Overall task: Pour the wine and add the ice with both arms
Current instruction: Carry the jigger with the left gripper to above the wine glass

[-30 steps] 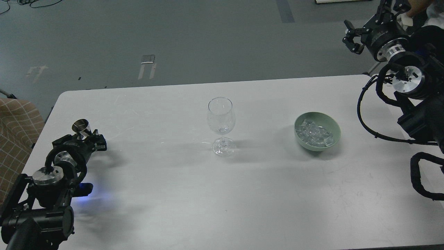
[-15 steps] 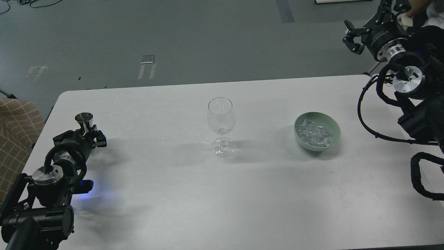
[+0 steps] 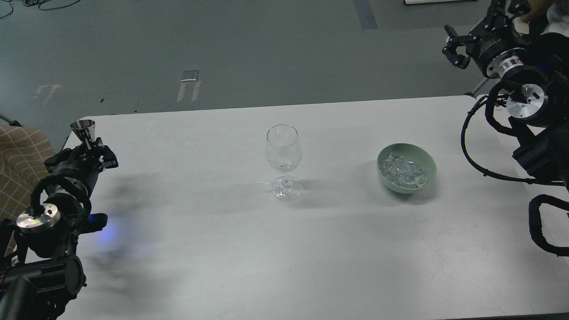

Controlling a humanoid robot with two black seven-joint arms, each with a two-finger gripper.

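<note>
Movement over the last second belongs mostly to the left arm: its left claw (image 3: 91,149), clamped on the stem of a small steel jigger (image 3: 84,129), has risen and drawn back toward the far left corner of the worktop (image 3: 222,249), and the cup, tilted a moment ago, now stands upright. Whether any wine is inside it cannot be seen from here. The wine glass (image 3: 283,153) stands untouched at the middle of the worktop, well apart from the jigger, with no liquid I can make out in its bowl. To its right, the green bowl (image 3: 426,175) holds the ice (image 3: 402,171), a heap of clear cubes, undisturbed. The right claw (image 3: 454,46) hangs high beyond the far right corner, fingers parted and empty, having barely shifted. My reading is that the pour has not begun; the jigger must next travel right to the glass rim, kept level on the way.
</note>
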